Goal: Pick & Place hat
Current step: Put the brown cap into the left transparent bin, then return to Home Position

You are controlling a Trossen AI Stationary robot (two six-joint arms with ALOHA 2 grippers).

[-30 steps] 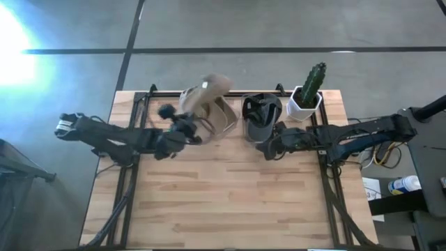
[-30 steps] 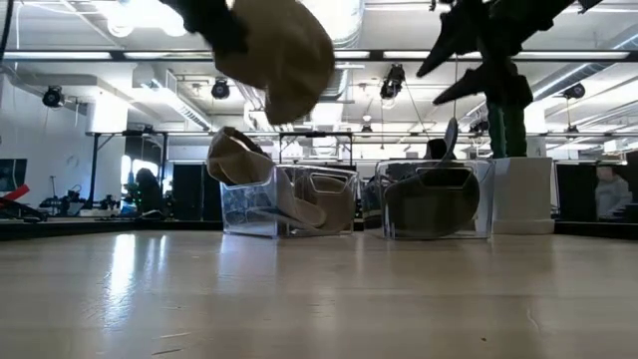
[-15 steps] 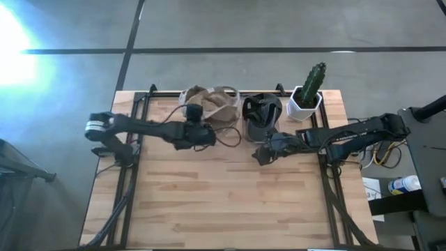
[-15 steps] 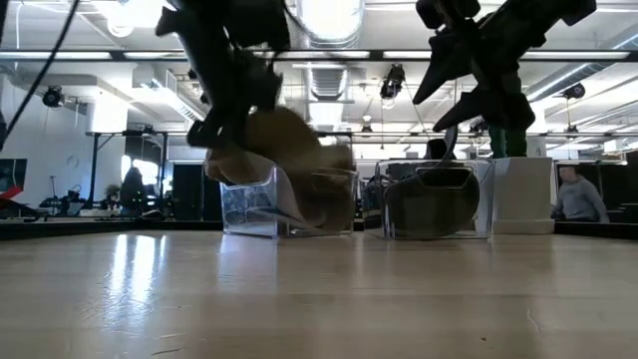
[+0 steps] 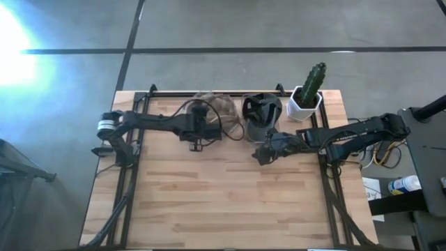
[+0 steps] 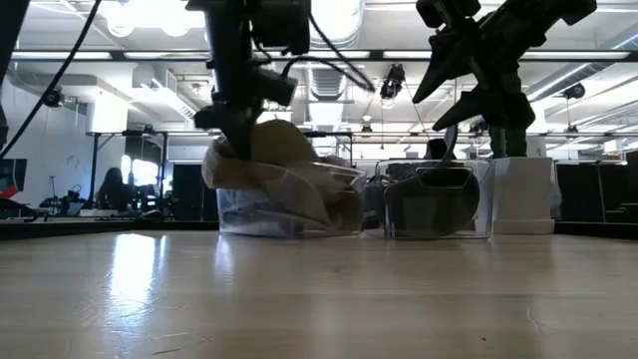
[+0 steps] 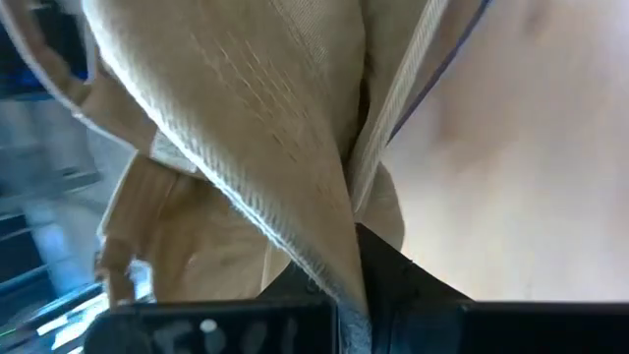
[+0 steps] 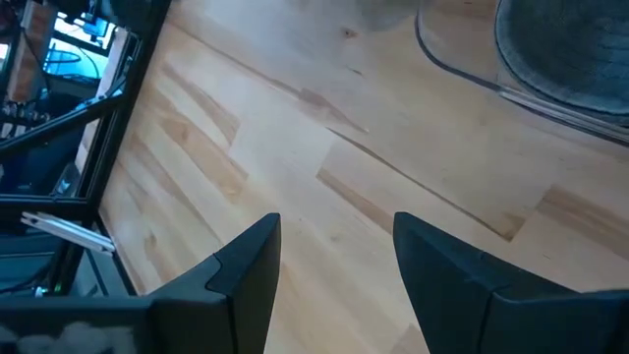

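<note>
A tan hat (image 5: 217,108) lies on top of the left clear bin (image 6: 289,209) at the table's far edge, which holds more tan cloth. My left gripper (image 5: 197,132) is at the bin's near side, coming down from above in the low view (image 6: 236,140), and is shut on the hat. The right clear bin (image 5: 261,115) holds a dark hat (image 6: 431,204). My right gripper (image 5: 262,153) hovers open over bare wood just near of that bin, touching nothing (image 8: 334,265). My left gripper pinches an edge of the tan hat's cloth (image 7: 329,261) between its two fingers (image 7: 403,285). It comes from above, slanting from the table's left. The hat's crown (image 6: 284,150) rests on the bin and on the cloth inside it, while the held edge stays raised.
A cactus in a white pot (image 5: 307,94) stands at the far right corner beside the dark hat's bin. A black frame rail (image 5: 132,174) runs along each side of the wooden table (image 5: 230,202). The near half of the table shows only bare wood.
My left gripper has carried the tan hat from high above the table almost straight down. The hat, hanging clear a second ago, now rests on the left bin. The gripper stays shut on it.
</note>
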